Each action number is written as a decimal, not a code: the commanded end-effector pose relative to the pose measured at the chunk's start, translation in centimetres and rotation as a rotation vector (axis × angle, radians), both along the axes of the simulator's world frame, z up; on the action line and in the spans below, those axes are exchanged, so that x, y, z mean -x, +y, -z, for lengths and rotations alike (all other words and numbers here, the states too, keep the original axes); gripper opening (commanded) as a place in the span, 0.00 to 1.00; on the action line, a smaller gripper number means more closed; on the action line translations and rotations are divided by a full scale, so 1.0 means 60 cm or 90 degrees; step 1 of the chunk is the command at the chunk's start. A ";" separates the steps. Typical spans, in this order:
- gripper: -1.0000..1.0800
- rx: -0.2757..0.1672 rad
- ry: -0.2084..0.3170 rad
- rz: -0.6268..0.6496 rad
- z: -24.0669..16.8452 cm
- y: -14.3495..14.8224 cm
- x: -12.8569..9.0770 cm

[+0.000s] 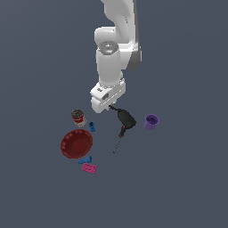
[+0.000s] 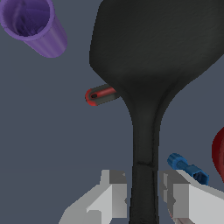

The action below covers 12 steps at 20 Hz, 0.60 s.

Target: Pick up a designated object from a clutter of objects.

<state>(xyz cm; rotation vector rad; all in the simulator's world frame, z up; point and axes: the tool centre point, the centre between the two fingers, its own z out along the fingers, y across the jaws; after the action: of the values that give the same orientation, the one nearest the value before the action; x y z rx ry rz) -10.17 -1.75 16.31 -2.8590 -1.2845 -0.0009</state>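
Spatula (image 1: 126, 118) first: in the exterior view it's the all-black tool lying on the floor just under the gripper (image 1: 110, 107), blade toward the purple cup (image 1: 151, 121) on the exterior view's right, and it sits across the red-and-black end of the screwdriver (image 1: 119, 139), whose thin shaft pokes out below. Off to the exterior view's left you've got the red-labelled can (image 1: 78, 117), the dark red bowl (image 1: 76, 144), a couple of blue bits (image 1: 91, 126) and the pink toy brick (image 1: 89, 168), all well apart from the blade. I can't read the fingers from this angle, the hand hides them. Wrist view is way clearer: the spatula (image 2: 153, 57) fills the frame, broad flat blade up top, thin handle running down between the two fingertips (image 2: 114, 192), which sit either side of it with small gaps showing, so the gripper (image 2: 142, 194) looks spread and not squeezing yet. My guess is it's light and stiff, but thin and smooth, so grabbing the handle means the blade end might droop or swivel. The screwdriver (image 2: 101, 94) handle peeks out from under the blade edge and could get nudged on the lift. A blue bit (image 2: 188, 168) lies right beside one finger, the cup (image 2: 35, 24) is off to the side, and a sliver of the bowl (image 2: 218, 151) shows at the frame edge.
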 end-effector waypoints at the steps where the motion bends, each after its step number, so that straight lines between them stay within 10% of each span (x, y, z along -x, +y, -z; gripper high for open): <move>1: 0.00 0.000 -0.001 0.000 -0.035 -0.015 -0.016; 12: 0.00 0.002 -0.001 0.002 -0.191 -0.089 -0.092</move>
<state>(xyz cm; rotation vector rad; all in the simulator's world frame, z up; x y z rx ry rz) -5.28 -6.49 26.38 -2.8634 -1.2814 -0.0011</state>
